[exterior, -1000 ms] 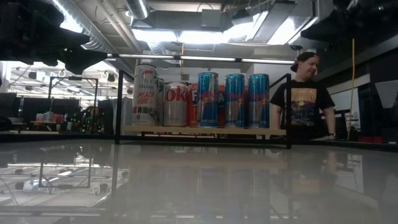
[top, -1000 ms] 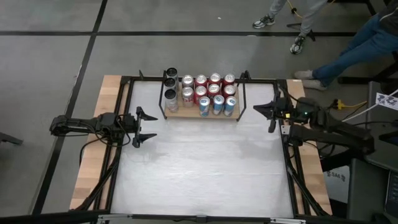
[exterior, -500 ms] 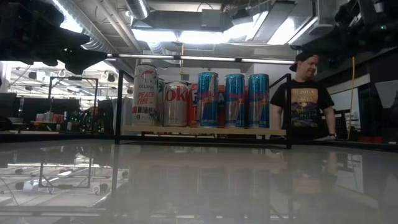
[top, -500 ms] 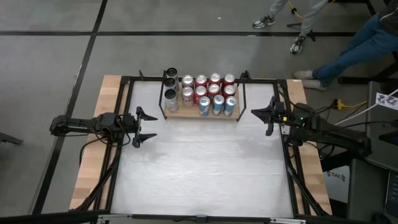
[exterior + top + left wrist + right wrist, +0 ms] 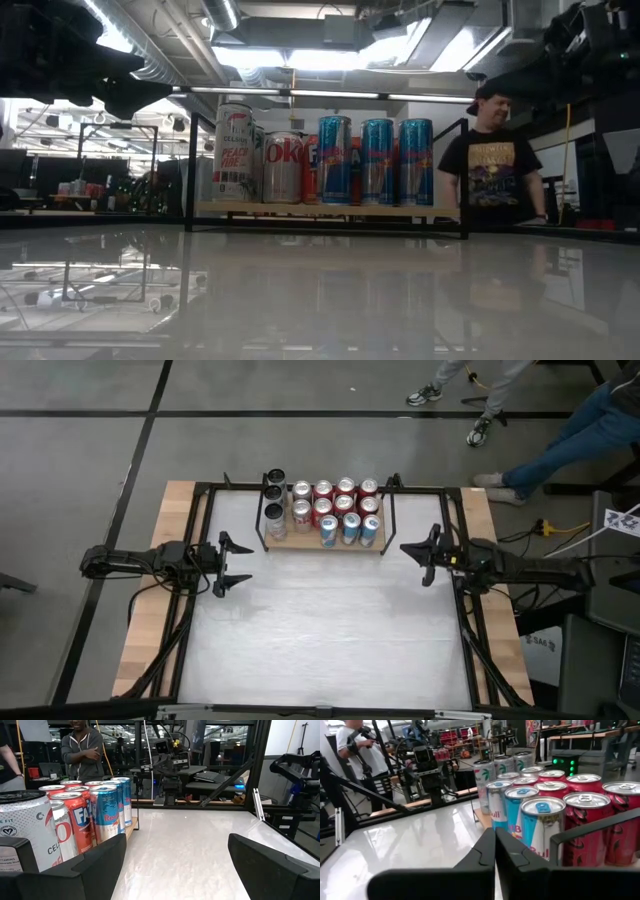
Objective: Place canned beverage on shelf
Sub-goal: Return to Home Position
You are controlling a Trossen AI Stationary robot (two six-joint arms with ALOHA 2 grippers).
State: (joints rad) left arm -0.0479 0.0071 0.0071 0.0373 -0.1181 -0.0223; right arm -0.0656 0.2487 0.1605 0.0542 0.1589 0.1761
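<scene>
Noting left side first: left gripper [image 5: 240,564] sits near the left edge of the table [image 5: 320,650], fingers [image 5: 90,865] spread wide, holding nothing. Mid-table, far side: the shelf [image 5: 300,545] stands loaded with upright cans [image 5: 323,490] in rows. Dark-topped ones are at its left end, and three blue and white cans [image 5: 350,527] are in the near row toward its right end. Right side: right gripper [image 5: 408,548] is off the shelf's right end and apart from it, fingers pressed together, gripping nothing.
</scene>
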